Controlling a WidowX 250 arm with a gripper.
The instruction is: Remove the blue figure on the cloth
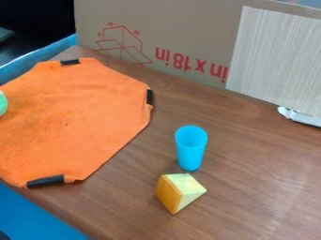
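A brown table [251,150] is holding 1 orange cloth [75,117]. Right of the cloth, off it, 1 blue cup [190,149] is standing upright and 1 yellow wedge [179,192] is resting nearer the camera. 3 black strips [45,181] are edging the cloth. Whether the gripper is spreading or pinching, I cannot tell.

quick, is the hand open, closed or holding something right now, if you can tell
Hand: cannot be told.
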